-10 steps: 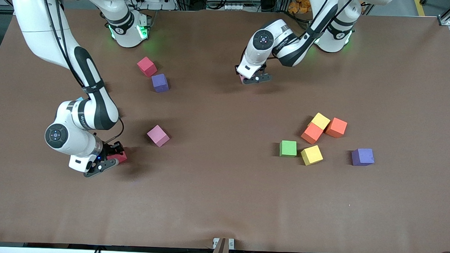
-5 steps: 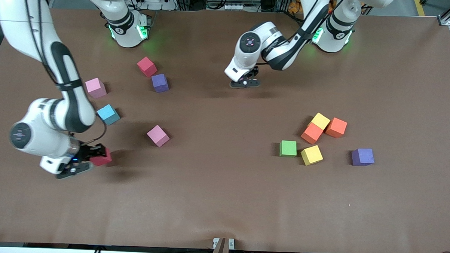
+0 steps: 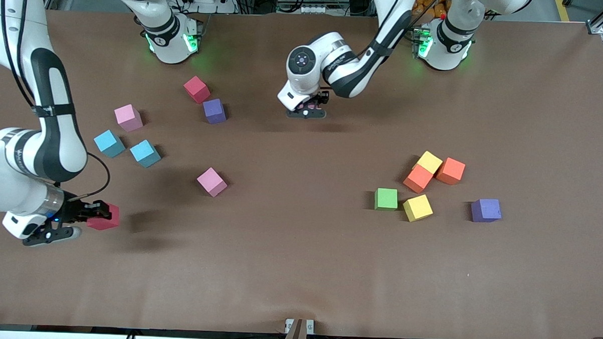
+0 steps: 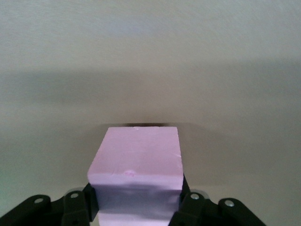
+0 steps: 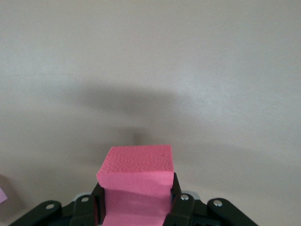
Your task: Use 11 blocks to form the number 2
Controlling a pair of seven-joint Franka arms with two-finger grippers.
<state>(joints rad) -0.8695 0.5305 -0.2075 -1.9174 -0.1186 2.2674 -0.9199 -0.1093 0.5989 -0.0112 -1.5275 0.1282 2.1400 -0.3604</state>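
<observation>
Front view showed you mid-carry: right pincer held a red block, left pincer a pink block.

Loose cubes scattered on table; red cube and pink cube held aloft.

Two glossy white arms with black joint bands, thin black cables, green-lit bases and black grippers.
</observation>
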